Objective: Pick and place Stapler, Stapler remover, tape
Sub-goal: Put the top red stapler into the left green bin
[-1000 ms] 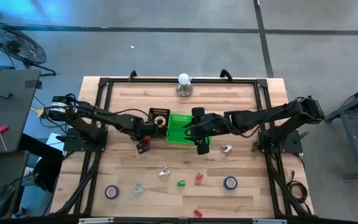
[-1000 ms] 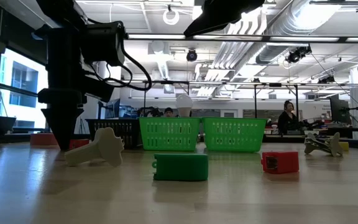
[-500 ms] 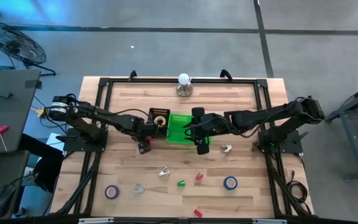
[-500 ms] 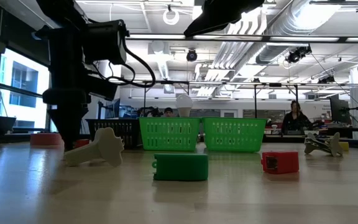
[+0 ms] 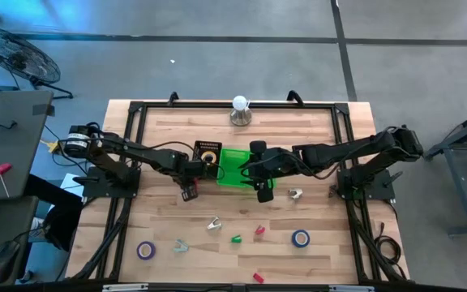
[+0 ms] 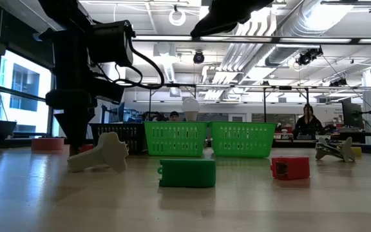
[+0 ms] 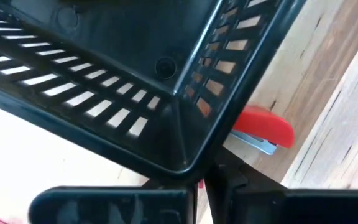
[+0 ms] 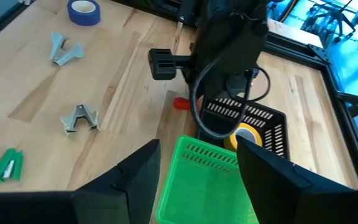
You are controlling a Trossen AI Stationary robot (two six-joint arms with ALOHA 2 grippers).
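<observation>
Left gripper [image 5: 189, 193], jaws closed, low beside the black basket [image 5: 207, 152], next to the red stapler [image 7: 263, 126] on the worktop [image 5: 298, 130]. Right gripper [image 5: 263, 194], jaws half open, over the green basket [image 5: 235, 167]. Yellow tape [image 8: 248, 135] in the black basket; blue [image 5: 301, 238] and purple [image 5: 145, 250] tape on the worktop.

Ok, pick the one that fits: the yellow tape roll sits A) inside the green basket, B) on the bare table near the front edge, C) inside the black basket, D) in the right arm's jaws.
C: the right wrist view shows the yellow tape roll lying inside the black basket, next to the green basket.
</observation>
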